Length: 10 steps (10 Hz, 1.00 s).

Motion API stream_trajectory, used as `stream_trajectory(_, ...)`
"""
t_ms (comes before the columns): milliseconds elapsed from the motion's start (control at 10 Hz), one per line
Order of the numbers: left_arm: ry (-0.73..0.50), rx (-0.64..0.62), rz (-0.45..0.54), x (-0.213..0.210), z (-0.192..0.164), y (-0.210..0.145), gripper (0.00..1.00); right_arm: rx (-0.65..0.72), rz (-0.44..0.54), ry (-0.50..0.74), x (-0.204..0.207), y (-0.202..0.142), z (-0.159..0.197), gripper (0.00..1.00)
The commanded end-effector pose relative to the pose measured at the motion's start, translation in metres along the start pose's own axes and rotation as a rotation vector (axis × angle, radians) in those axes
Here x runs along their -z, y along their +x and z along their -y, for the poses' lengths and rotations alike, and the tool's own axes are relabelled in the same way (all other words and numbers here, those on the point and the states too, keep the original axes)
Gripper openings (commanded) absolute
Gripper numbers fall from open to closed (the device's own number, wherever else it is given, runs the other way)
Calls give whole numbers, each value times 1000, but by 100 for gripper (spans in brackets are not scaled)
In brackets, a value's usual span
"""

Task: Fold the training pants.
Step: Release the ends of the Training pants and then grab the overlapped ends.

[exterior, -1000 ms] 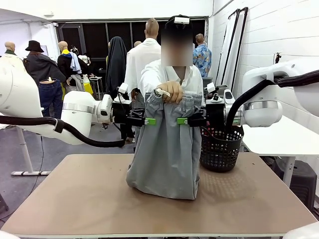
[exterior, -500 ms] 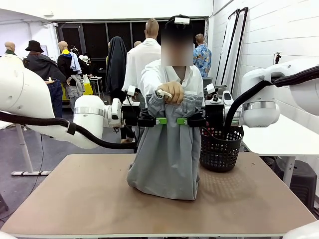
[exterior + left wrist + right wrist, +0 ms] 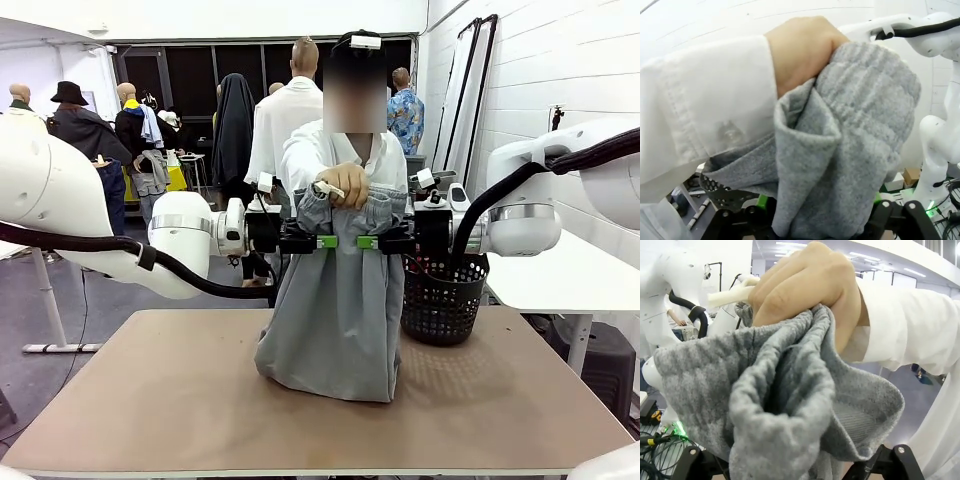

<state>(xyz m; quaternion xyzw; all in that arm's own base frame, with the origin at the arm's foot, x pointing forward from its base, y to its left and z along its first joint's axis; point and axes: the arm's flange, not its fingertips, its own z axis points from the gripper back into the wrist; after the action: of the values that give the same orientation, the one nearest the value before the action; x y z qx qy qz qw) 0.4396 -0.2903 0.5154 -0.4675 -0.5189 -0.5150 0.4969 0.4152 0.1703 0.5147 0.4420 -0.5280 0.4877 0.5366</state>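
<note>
**Two grippers at the waistband, no fold begun**

Nothing of the fold itself is done, as far as the frames show. The training pants hang full length just beside the black basket, on the robot's left of it. A person's hand bunches the gathered waistband higher than the basket rim. The hem slumps on the table, nearer the camera than the basket's foot.

Right gripper: above the basket's near rim, pointing away from the basket into the pants just under the waistband. In its wrist view the fingers stand spread wide with the grey bunch between them. Reads as unclenched, no pinch on the cloth.

Left gripper: on the far side of the pants from the basket, same height, facing the right one. Fabric fills the gap between its fingers in its wrist view. Cannot tell whether the pads have bitten yet.

Judgement: this is the hand-over stage. Left to do: both grippers take the waistband, the person lets go, the garment is laid flat on the table clear of the basket, then folded.
</note>
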Motion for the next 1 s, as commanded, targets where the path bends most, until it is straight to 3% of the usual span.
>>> stream_trajectory(0,58,66,52,7,-2,5,44,12,14,31,-2,4,7,74)
stream_trajectory(200,80,98,79,2,-7,11,4,21,14,51,-5,7,12,35)
stream_trajectory(400,85,86,69,-6,-7,14,0,37,5,92,-8,11,15,0)
stream_trajectory(900,-14,25,-47,-18,-8,16,0,64,15,202,-9,28,31,0)
